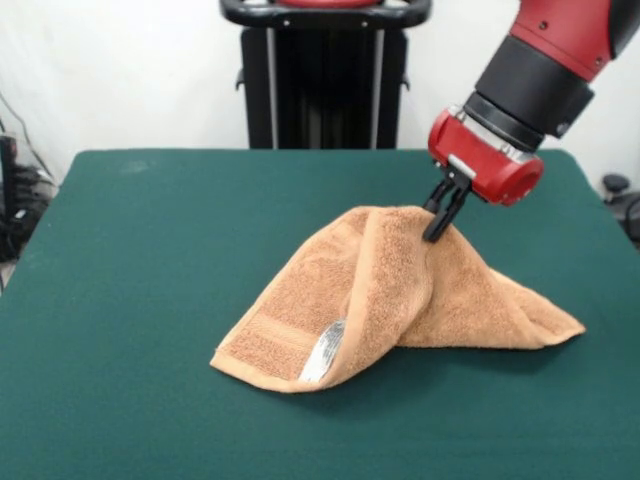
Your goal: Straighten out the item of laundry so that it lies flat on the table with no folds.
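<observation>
The towel (390, 300) sits a little right of the middle of the green desk (130, 300), and it is far from flat. The gripper (437, 228), coming down from the red arm at the upper right, is clenched on a pinch of cloth at the towel's highest point, so the fabric hangs from that point like a small tent. From there one part drapes down toward the front left, where a corner with a woven band and a shiny white label (323, 355) rests on the desk; another part slopes away to the right and ends in a corner lying on the surface. A thick fold rolls over the middle, with one layer wrapped across another. Judging by this, the job is at an early or middle stage: the towel is gripped and partly lifted, but the layers are not yet separated. What is left seems to be drawing the cloth out until the fold opens, laying it down and letting go.
</observation>
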Controlling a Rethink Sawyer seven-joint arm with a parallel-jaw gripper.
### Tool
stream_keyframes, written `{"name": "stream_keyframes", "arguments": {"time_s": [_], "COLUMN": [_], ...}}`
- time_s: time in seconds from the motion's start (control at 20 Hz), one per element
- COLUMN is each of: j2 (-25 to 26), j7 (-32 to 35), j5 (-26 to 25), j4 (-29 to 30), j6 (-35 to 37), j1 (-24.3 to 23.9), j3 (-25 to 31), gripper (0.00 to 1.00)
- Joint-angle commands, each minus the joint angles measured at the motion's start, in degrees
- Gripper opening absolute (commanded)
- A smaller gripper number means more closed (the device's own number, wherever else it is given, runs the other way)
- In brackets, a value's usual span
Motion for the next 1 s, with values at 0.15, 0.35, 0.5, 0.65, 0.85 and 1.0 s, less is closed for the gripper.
{"name": "stream_keyframes", "arguments": {"time_s": [0.15,0.35,0.5,0.65,0.85,1.0], "j2": [3.0,5.4,6.3,6.8,6.9,6.9], "j7": [7.7,10.1,11.0,11.2,11.6,12.0], "j5": [-1.5,-0.4,0.2,0.4,0.8,1.1], "j4": [-3.9,-6.0,-7.2,-7.7,-7.1,-6.4], "j6": [2.1,-3.3,-3.9,-3.2,-6.3,-7.7], "j1": [-2.0,-1.6,-1.2,-1.0,-1.0,-0.8], "j3": [4.1,2.1,1.0,0.5,1.1,1.5], "gripper": [0.00,0.00,0.00,0.00,0.00,0.00]}}
